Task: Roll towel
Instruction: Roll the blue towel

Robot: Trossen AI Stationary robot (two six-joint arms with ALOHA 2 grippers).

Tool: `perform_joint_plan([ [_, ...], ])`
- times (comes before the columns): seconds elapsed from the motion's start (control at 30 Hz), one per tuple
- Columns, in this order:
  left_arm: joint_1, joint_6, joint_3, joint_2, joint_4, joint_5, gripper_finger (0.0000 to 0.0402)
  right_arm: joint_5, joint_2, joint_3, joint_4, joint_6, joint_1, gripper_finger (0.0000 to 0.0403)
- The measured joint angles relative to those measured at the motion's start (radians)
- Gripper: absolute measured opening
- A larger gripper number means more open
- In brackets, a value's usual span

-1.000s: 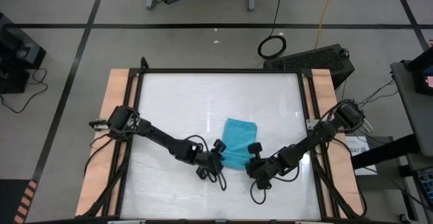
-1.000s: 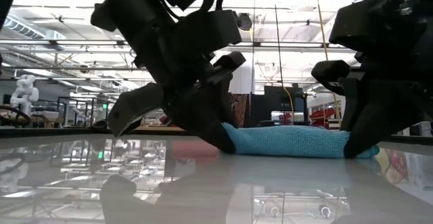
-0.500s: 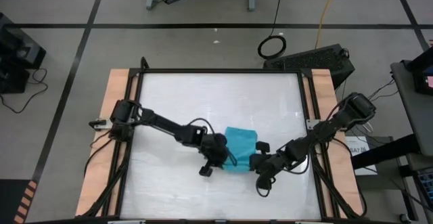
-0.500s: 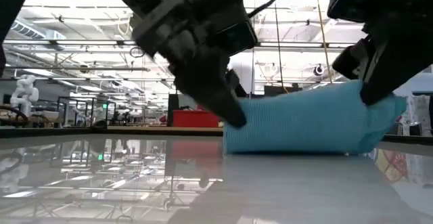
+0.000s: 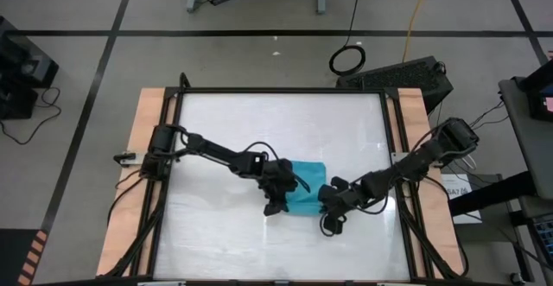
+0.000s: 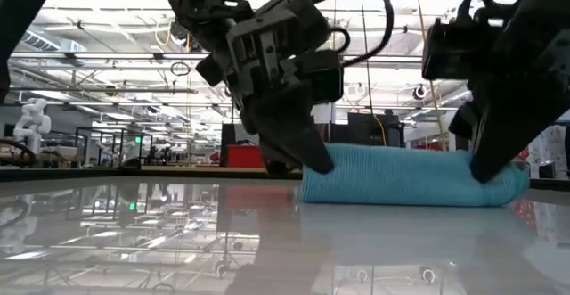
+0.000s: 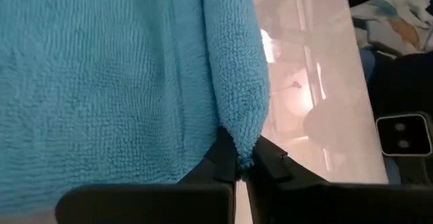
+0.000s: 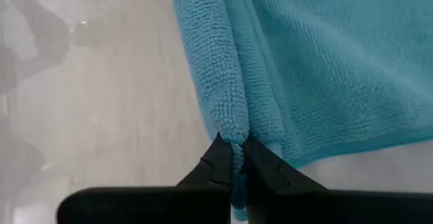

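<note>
The turquoise towel [image 5: 304,182] lies on the white table [image 5: 225,130], near its middle and toward the near edge. Its near part is turned over onto the rest. In the low view the towel [image 6: 405,177] is a low, thick band resting on the table. My left gripper [image 5: 279,201] is shut on the towel's left near corner. My right gripper [image 5: 329,205] is shut on its right near corner. Both also show in the low view, the left gripper [image 6: 307,159] and the right gripper [image 6: 492,168]. My left gripper pinches the thick turned-over fold at the towel's left near corner [image 7: 237,146] between its two fingertips, slanting down from the far left. The fold holds several layers. The towel lies low on the table beyond the fingers. My right gripper pinches the thick turned-over fold at the towel's right near corner [image 8: 232,137] between its two fingertips, slanting down from the far right. The fold holds several layers. The rest of the towel lies flat on the table.
The table has wooden strips along its left edge [image 5: 143,165] and right edge [image 5: 423,148]. Bare white table lies on the far side of the towel. A dark box [image 5: 406,74] and a cable coil [image 5: 347,60] lie on the floor beyond the far edge.
Both grippers, shut on the towel's near corners, have raised its near fold slightly, with hardly any movement toward the far edge. The near part now lies turned over the rest; the far part has stayed on the table.
</note>
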Motion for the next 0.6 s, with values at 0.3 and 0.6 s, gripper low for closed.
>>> perform_joint_plan([
  [0.3,-0.001,-0.045,0.001,0.039,-0.01,0.011,0.0014,-0.051,-0.002,-0.062,0.103,-0.048,-0.031,0.0037],
  [0.6,0.009,-0.061,-0.001,0.039,-0.032,0.026,0.0013,-0.005,-0.075,-0.065,0.067,-0.308,0.024,0.0167],
])
